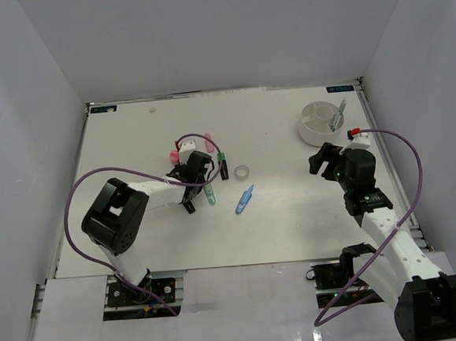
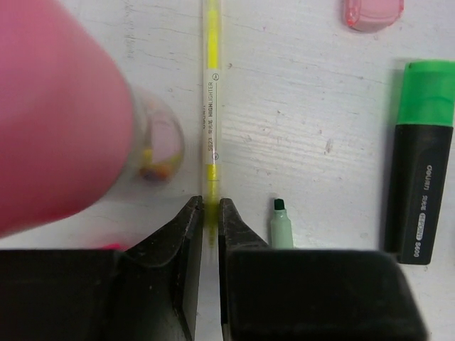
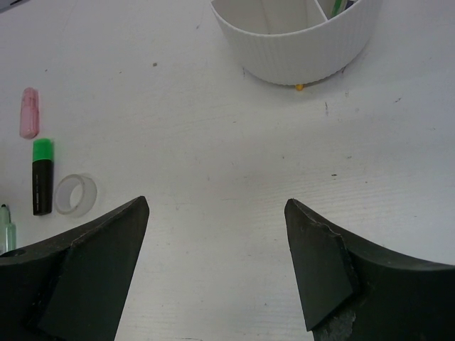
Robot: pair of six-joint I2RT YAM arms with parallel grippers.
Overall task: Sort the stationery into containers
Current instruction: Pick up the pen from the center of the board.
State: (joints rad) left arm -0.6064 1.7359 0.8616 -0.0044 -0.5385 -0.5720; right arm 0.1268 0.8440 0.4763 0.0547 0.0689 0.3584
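Left jaws are clamped on the thin yellow highlighter [image 2: 210, 92], which lies flat on the counter [image 2: 320, 135]. That's the pick-up step. The next move looks like the left jaws opening again, short of the white tub [image 1: 319, 124], with the right jaws hanging open near it.

Yellow pen [image 2: 210, 92], green-capped black highlighter [image 2: 419, 163]
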